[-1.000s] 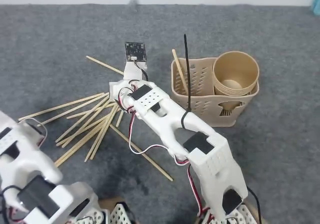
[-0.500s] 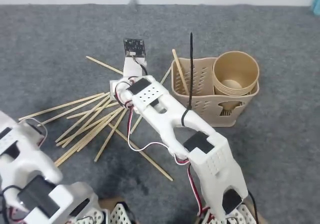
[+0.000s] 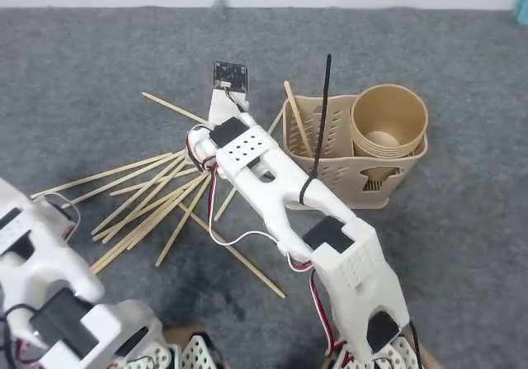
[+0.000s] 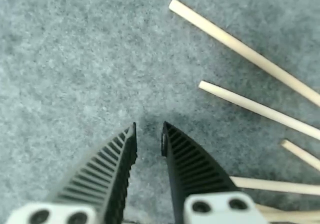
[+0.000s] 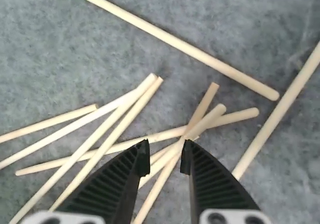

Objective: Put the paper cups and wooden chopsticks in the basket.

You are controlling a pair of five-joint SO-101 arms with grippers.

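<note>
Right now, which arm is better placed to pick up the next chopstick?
Right. The right gripper hangs over the chopsticks, close to the basket; the left gripper is over bare carpet, beside stick ends.

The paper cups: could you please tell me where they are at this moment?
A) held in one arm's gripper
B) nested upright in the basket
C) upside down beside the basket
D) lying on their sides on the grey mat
B: the high view shows the paper cups nested upright in one compartment of the basket, away from the loose chopsticks on the mat.
</note>
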